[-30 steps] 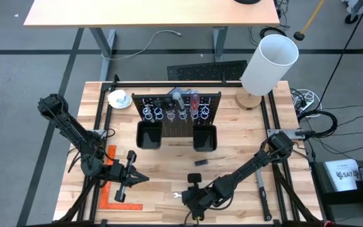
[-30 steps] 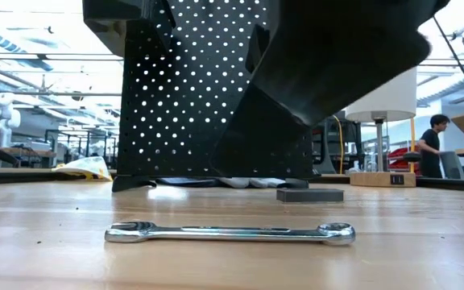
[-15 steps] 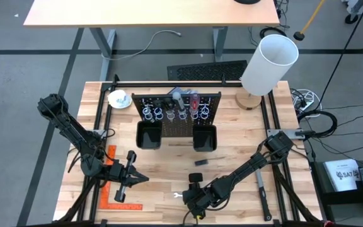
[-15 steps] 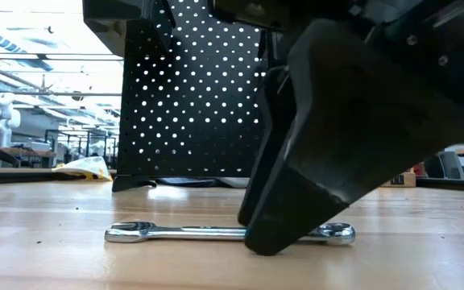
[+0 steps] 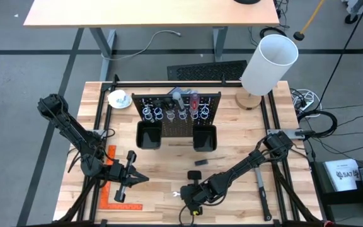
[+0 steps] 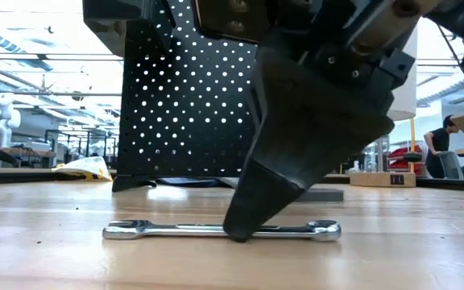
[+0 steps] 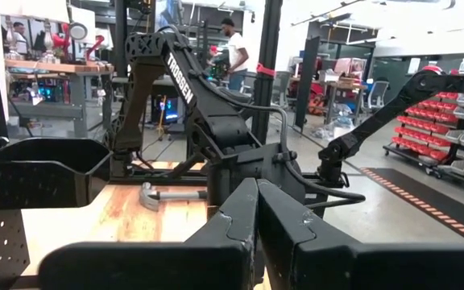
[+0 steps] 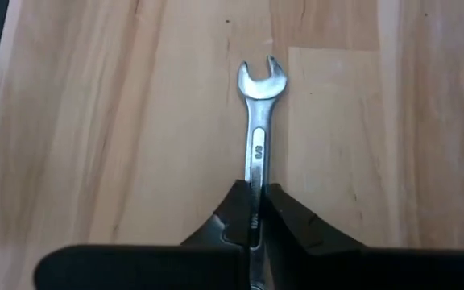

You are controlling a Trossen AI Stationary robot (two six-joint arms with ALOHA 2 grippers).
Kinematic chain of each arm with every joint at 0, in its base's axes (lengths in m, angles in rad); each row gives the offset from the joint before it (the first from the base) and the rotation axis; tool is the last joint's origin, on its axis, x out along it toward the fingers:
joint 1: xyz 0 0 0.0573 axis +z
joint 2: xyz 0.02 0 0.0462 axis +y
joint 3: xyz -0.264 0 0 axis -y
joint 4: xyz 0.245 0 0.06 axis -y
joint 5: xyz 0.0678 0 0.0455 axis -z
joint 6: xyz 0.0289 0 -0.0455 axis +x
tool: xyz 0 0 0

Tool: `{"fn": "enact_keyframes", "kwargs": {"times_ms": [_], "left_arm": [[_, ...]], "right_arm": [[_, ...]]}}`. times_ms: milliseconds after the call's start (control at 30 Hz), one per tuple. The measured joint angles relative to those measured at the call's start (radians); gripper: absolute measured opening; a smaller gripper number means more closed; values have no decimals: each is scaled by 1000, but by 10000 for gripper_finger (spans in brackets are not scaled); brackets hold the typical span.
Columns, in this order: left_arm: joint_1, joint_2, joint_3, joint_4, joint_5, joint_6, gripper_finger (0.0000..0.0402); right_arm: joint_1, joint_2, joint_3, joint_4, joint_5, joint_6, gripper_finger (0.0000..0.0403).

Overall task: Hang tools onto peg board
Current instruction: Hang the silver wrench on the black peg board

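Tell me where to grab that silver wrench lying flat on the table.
Grip the wrench on its narrow straight shank, coming from above with fingers across its width; it lies flat, and the heads are wider. The right gripper is closing over it there.

White capitals spell "TROSSEN" down the upper link of the dark arm (image 7: 185, 84) seen in the left wrist view. The wrench (image 8: 257, 145) shank carries a small stamped mark, with what looks like an "8". The print on the white box in the high view starts with "SAT".
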Motion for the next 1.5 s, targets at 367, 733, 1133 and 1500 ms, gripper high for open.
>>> {"fn": "enact_keyframes", "kwargs": {"times_ms": [367, 733, 1133, 1500], "left_arm": [[0, 0, 7, 76, 8, 34, 15], [-3, 0, 19, 33, 188, 22, 16], [5, 0, 19, -91, 163, -82, 16], [5, 36, 19, -276, 128, -313, 27]], "right_arm": [[0, 1, -2, 8, 3, -19, 1], [26, -36, -9, 11, 34, -80, 1], [61, -56, -6, -108, 60, -56, 118], [62, -56, -5, -153, 59, -27, 164]]}}
